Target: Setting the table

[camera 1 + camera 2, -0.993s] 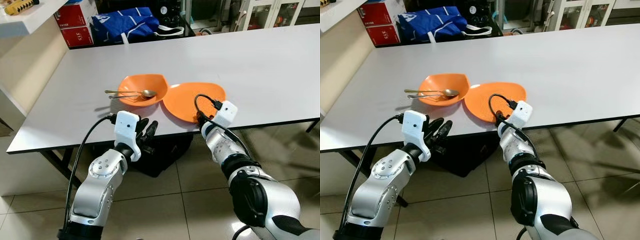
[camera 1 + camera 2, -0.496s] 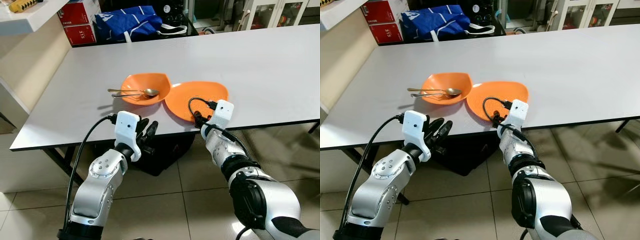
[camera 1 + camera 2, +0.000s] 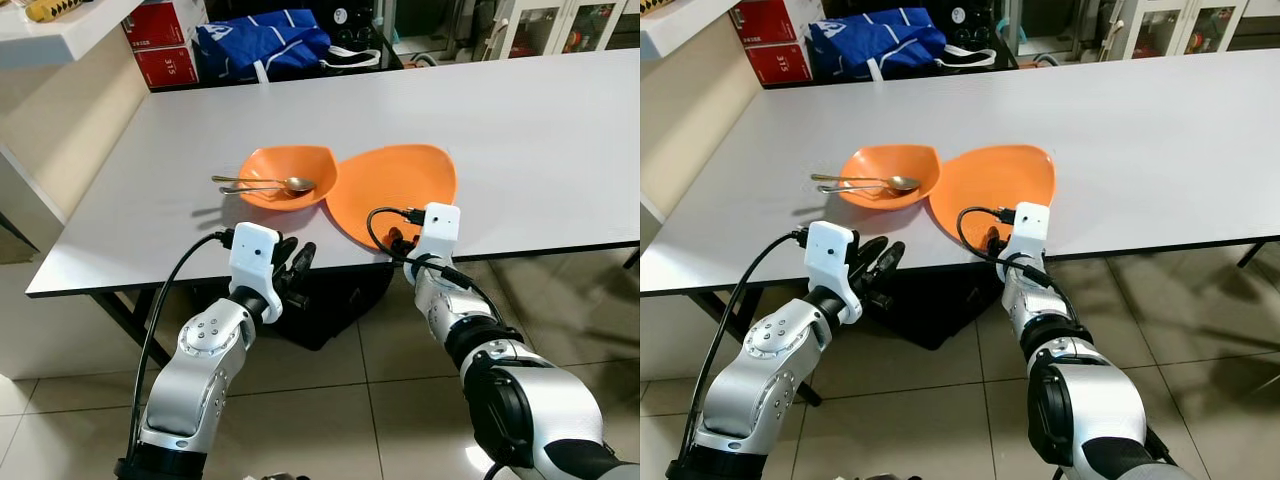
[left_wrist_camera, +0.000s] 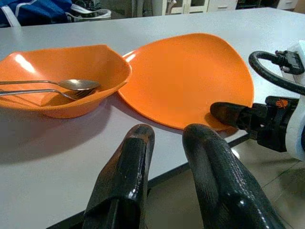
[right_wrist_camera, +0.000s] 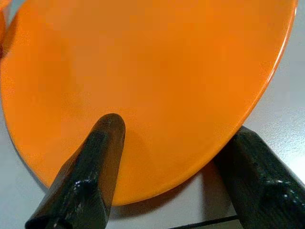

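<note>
While the robot stands at the near edge of the table, this is how things lie.

Table (image 3: pixel 540 140): long, pale grey top, tiled floor beneath.
Plate (image 3: pixel 390 185): orange, at the near edge of the table, its near rim just at the edge; it looks tipped up, far side raised, though I cannot be sure from here.
Right gripper (image 3: pixel 402 242): at the plate's near rim. One finger (image 5: pixel 90 167) lies on the plate's upper face, the other comes up below the rim at the table surface, so the rim sits between them. Whether they are pressing tight on it I cannot tell.
Bowl (image 3: pixel 288 176): orange, squarish, just to the robot's left of the plate, rims touching or very nearly so.
Spoon (image 3: pixel 262 183): metal, lying across the bowl, handle sticking out over the bowl's left rim.
Fork (image 4: pixel 47 92): beside the spoon in the bowl, handle pointing the same way.
Left gripper (image 3: pixel 292 268): at table height just off the near edge, in front of the bowl, holding nothing; its two fingers sit close together with a narrow gap between them.
Bag (image 3: pixel 262 45): blue, beyond the far side of the table.
Boxes (image 3: pixel 165 45): red, stacked next to the bag.
</note>
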Motion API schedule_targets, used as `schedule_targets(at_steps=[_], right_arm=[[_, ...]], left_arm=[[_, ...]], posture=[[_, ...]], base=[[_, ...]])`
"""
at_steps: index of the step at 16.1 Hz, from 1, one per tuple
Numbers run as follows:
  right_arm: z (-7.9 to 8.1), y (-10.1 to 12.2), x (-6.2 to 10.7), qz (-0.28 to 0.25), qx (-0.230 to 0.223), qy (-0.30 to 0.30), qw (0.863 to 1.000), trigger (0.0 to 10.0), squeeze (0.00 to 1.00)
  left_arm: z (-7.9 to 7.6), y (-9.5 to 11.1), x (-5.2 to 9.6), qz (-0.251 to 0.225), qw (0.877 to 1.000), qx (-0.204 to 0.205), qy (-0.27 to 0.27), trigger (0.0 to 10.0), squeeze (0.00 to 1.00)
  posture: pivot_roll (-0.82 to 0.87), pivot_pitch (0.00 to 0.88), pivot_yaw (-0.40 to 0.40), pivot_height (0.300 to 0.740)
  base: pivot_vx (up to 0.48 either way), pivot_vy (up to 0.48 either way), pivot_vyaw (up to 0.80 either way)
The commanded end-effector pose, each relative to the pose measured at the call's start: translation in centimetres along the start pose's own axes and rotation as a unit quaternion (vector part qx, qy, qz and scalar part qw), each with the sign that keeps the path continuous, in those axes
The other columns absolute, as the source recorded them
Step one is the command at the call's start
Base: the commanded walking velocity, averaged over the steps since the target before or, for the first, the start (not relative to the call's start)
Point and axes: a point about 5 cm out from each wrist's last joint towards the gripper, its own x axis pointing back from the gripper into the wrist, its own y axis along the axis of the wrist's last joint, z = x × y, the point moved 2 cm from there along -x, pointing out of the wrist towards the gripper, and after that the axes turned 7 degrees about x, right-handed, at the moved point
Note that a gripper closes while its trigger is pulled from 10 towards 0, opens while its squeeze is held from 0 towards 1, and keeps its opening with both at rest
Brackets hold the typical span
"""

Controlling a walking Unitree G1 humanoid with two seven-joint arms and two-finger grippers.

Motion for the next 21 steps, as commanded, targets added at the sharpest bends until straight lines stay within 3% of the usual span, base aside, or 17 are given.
schedule_targets(at_steps=[1,4,8,13,21], right_arm=[[-1.33,-4.46,0.71,0.085,0.009,-0.024,0.996,10.0,0.0],[-1.5,-4.45,0.7,0.086,-0.001,-0.03,0.996,10.0,0.0],[-1.61,-5.07,0.81,0.113,-0.135,-0.048,0.983,10.0,0.0],[-1.55,-4.6,0.68,0.114,-0.175,-0.053,0.977,10.0,0.0],[-2.29,-5.07,0.79,0.139,-0.252,-0.082,0.954,10.0,0.0]], left_arm=[[-0.05,0.44,0.16,-0.004,1.0,-0.009,-0.001,10.0,0.0],[-0.06,0.46,0.14,-0.004,1.0,-0.009,-0.001,10.0,0.0],[-0.08,0.54,0.11,-0.005,1.0,-0.011,0.0,10.0,0.0],[-0.06,0.58,0.13,-0.006,1.0,-0.011,0.002,10.0,0.0],[0.01,0.63,0.16,-0.005,1.0,-0.014,0.001,10.0,0.0]], posture=[[-0.03,0.042,0.136,0.74],[-0.03,0.042,0.136,0.74],[-0.03,0.042,0.136,0.74],[-0.03,0.038,0.133,0.74],[-0.03,0.034,0.127,0.74]], base=[[0.0,0.0,0.0],[0.0,0.0,0.0],[0.0,0.0,0.0],[0.0,0.0,0.0],[0.0,0.0,0.0]])
